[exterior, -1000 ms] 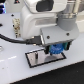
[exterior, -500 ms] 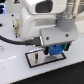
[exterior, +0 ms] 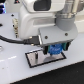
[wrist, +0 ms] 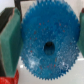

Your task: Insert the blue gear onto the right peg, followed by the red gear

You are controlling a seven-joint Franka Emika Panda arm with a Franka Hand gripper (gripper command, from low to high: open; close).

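Note:
The blue gear (wrist: 48, 45) fills the wrist view, held between my two green finger pads (wrist: 10, 42); its centre hole shows dark. In the exterior view my gripper (exterior: 55, 51) is shut on the blue gear (exterior: 55, 49) and holds it just above the grey black-rimmed plate (exterior: 37, 59), over the end of the plate toward the exterior view's right. One dark peg shows on the left end of the plate in the exterior view; the other is hidden by the gear and gripper. A bit of the red gear (wrist: 6, 80) shows at the wrist picture's corner; it is hidden in the exterior view.
The white arm body (exterior: 45, 20) and a black cable (exterior: 12, 40) fill the upper part of the exterior view. The plate lies on a white table (exterior: 20, 72).
The gripper with the blue gear has shifted slightly to the left in the exterior view; otherwise little has moved.

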